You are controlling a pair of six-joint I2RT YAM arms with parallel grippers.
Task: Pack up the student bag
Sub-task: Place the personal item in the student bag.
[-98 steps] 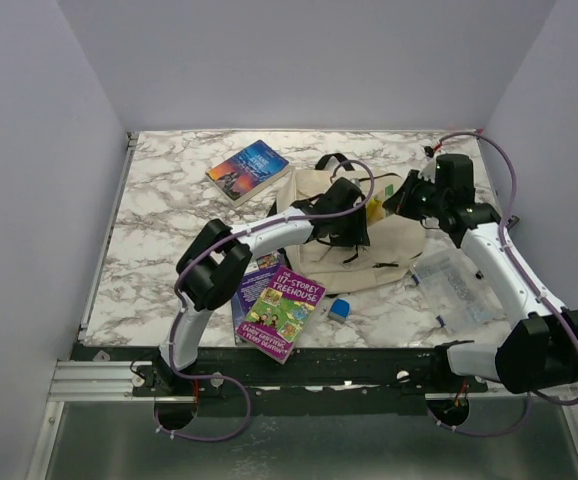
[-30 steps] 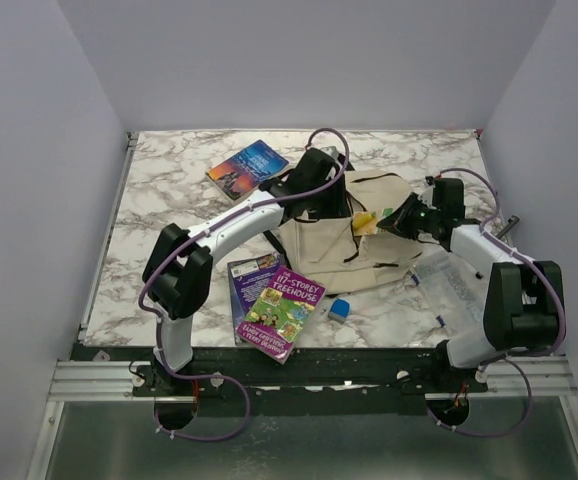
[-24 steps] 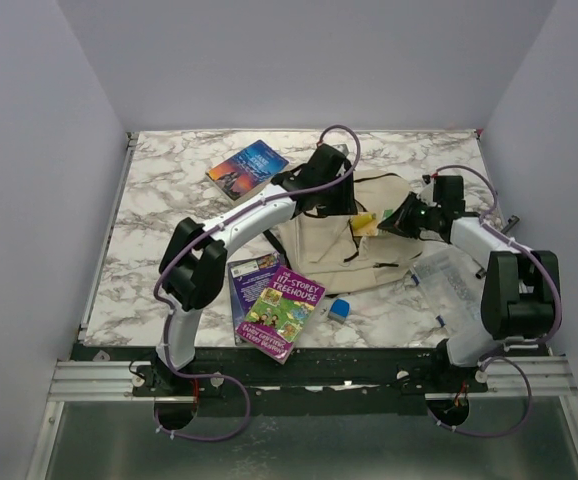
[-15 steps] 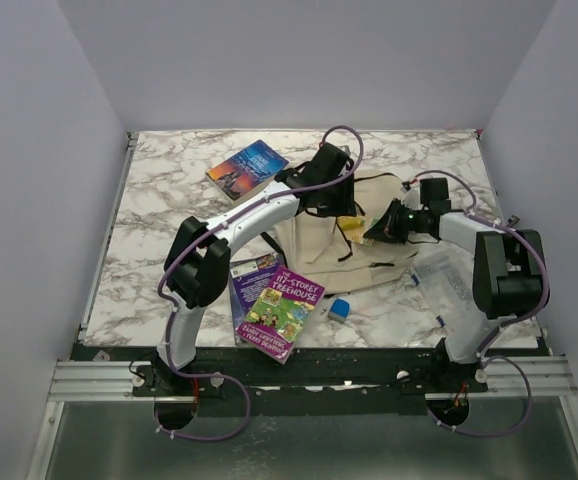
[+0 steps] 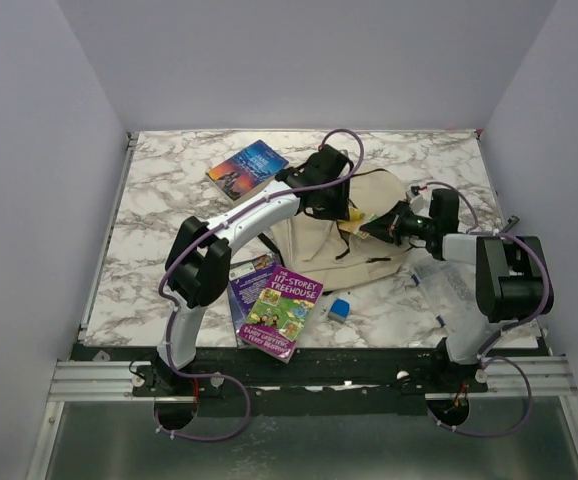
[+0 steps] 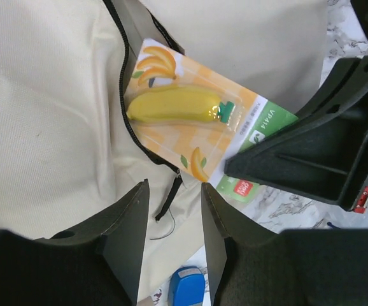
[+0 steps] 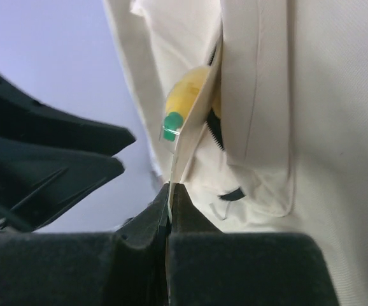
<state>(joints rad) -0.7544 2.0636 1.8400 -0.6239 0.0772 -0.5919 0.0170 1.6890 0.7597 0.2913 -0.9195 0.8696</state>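
The cream-beige student bag lies mid-table with its black zipper opening parted. My right gripper is shut on the green end of a card-backed yellow banana toy. The card's far end lies in the bag's opening. In the right wrist view the jaws pinch the card edge, with the banana against the bag's fabric. My left gripper hovers over the bag, open and empty, with a zipper pull below the gap.
A blue book lies at the back left. Two purple books lie near the front. A small blue block sits beside them and also shows in the left wrist view. A clear plastic box lies at the right.
My right gripper has carried the banana card left, from above the bag's back right part to its opening, and the arm has dropped lower. My left gripper rose and moved a little back, still over the bag.
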